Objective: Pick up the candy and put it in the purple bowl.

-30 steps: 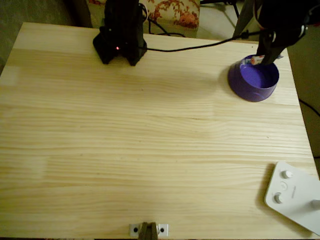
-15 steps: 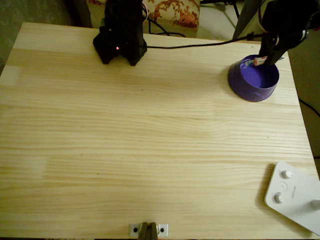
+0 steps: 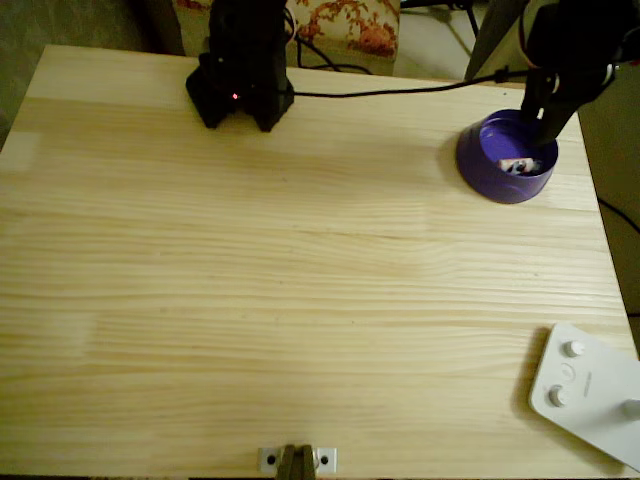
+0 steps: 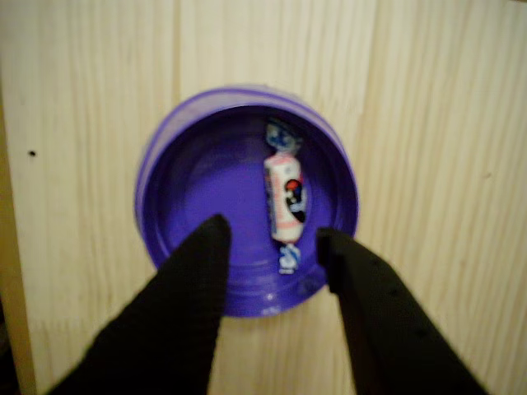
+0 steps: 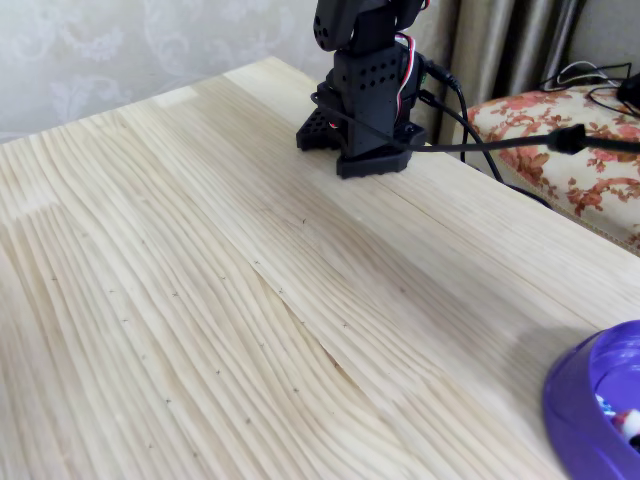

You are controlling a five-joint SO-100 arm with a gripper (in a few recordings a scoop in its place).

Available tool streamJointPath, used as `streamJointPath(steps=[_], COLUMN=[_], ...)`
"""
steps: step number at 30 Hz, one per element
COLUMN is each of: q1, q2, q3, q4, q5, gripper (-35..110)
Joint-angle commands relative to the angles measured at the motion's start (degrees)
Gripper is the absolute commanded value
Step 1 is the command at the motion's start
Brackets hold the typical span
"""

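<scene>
Inside the purple bowl [image 4: 177, 206] lies the candy [image 4: 284, 197], seemingly light, its wrapper probably slick; best pinched across its stiffer body. Claw [image 4: 272, 239] hovers apart, empty.

pale pine table [image 3: 300, 300], purple bowl [image 3: 480, 170], arm base [image 3: 240, 90], white device [image 3: 590, 395]
</scene>
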Motion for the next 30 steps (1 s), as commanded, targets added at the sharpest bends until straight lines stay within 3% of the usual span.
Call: streamJointPath(steps=[1, 12, 23, 27, 30], q1=[-0.2, 10.7, 29.1, 41.2, 52.0], q2=[8.3, 40.3, 72.2, 80.3, 84.7], q3=[-0.4, 20.9, 45.4, 50.7, 54.6], q4=[-0.1, -0.1, -0.1, -1.1, -3.3], q5=[-0.6, -5.6, -19.0, -14.2, -5.0], gripper=[23, 0, 0, 0, 0])
